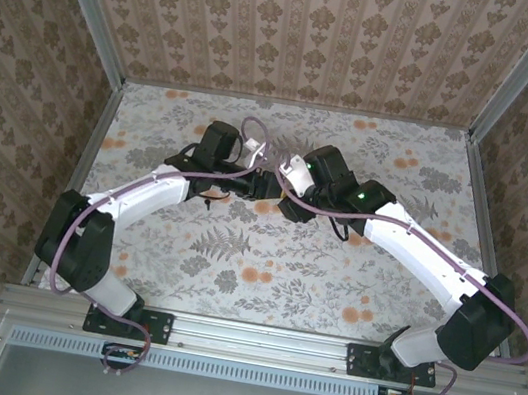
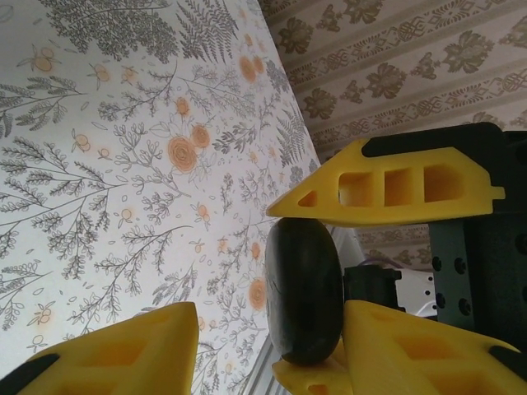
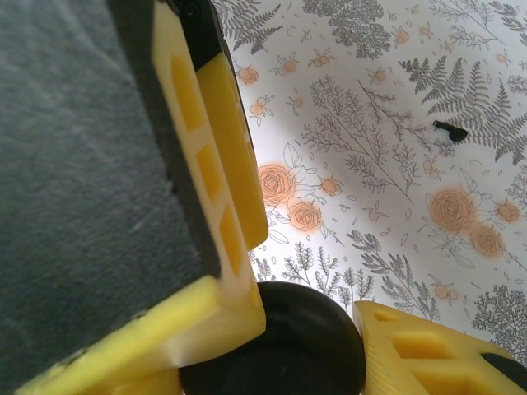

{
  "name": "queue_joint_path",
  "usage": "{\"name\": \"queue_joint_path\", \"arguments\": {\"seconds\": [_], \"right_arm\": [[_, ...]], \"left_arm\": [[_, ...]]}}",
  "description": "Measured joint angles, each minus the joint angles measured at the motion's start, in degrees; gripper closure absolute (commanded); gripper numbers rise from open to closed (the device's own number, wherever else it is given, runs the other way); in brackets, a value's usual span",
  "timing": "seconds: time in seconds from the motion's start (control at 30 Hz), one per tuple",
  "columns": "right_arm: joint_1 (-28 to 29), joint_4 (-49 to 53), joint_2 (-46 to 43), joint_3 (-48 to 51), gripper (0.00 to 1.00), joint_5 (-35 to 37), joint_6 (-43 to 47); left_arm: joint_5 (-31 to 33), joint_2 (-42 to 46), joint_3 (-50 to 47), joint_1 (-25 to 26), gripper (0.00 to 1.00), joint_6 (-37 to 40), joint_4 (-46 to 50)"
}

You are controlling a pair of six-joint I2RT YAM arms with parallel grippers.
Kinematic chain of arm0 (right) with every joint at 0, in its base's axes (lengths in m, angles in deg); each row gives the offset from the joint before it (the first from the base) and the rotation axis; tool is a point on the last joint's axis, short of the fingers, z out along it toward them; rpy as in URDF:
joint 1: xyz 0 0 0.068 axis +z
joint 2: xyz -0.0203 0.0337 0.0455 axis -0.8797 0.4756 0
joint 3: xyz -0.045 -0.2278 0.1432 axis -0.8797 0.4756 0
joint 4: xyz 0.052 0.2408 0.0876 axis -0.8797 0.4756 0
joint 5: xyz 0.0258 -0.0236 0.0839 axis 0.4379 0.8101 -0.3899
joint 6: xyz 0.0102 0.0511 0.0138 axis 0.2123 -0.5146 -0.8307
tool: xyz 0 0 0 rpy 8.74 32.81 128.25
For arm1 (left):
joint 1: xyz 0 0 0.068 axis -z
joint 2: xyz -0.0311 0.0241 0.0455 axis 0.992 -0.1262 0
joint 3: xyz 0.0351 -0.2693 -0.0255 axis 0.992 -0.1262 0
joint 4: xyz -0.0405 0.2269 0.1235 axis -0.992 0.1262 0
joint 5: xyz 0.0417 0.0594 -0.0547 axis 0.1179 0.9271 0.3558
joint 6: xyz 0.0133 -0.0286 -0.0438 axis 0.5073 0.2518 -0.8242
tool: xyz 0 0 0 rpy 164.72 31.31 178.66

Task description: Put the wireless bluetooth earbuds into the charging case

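Note:
The charging case point(image 2: 306, 288) is a black rounded disc held off the table where the two arms meet. My right gripper point(image 3: 306, 317) is shut on the case point(image 3: 284, 350), one finger on each side of its rim. In the left wrist view the right gripper's fingers point(image 2: 387, 185) clamp it from above and below. My left gripper point(image 2: 270, 317) is open around the case: its right finger touches it and its left finger stands apart with table showing in the gap. One earbud point(image 3: 449, 130), a tiny black piece, lies on the floral table left of centre.
The floral tabletop point(image 1: 272, 270) is walled by patterned panels on three sides, with metal rails at the corners. Both grippers point(image 1: 264, 183) crowd together mid-table, with purple cables looping over them. The left gripper's finger point(image 3: 218, 148) and dark body take up the left of the right wrist view.

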Motion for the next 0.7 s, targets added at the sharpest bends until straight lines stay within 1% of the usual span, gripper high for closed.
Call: {"name": "queue_joint_path", "arguments": {"seconds": [0.3, 0.4, 0.5, 0.57, 0.7], "right_arm": [[0.8, 0.0, 0.2, -0.2, 0.65, -0.1, 1.0], [0.9, -0.3, 0.4, -0.2, 0.65, -0.4, 1.0], [0.9, -0.7, 0.9, -0.2, 0.64, -0.4, 1.0], [0.8, -0.8, 1.1, -0.2, 0.61, -0.4, 1.0], [0.8, -0.8, 1.4, -0.3, 0.49, 0.0, 0.4]], "left_arm": [[-1.4, -0.6, 0.2, 0.1, 0.64, -1.4, -1.2], [-1.6, -0.7, 0.4, 0.1, 0.7, -1.5, -1.3], [-1.6, -0.7, 0.5, 0.1, 0.8, -1.6, -1.4], [-1.3, -0.7, 0.5, 0.1, 0.84, -1.6, -1.3], [-0.9, -0.7, 0.5, 0.0, 0.92, -1.4, -1.1]]}}
